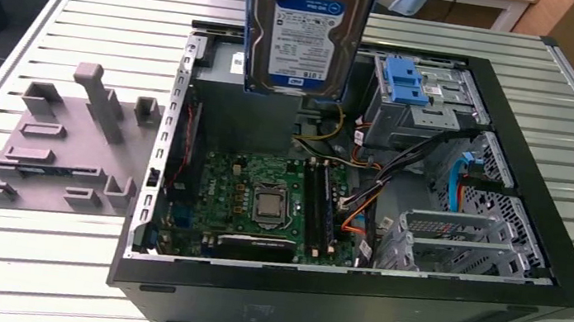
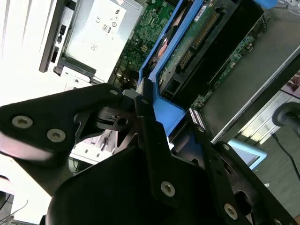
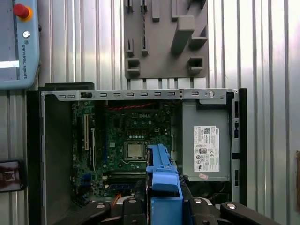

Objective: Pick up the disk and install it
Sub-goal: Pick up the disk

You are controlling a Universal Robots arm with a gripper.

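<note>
The black gripper pinches the flat silver metal disk with blue rails above the open black computer case. Pickup looks done; fitting needs careful aim.

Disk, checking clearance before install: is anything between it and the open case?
Nothing visible: the disk hangs in the end effector above the open case, only air between. Loose cables cross beside the drive cage.

The disk, silver with a white-and-blue label and blue side rails, hangs upright at twelve o'clock in the exterior view, apparently clear above the open case.
</note>
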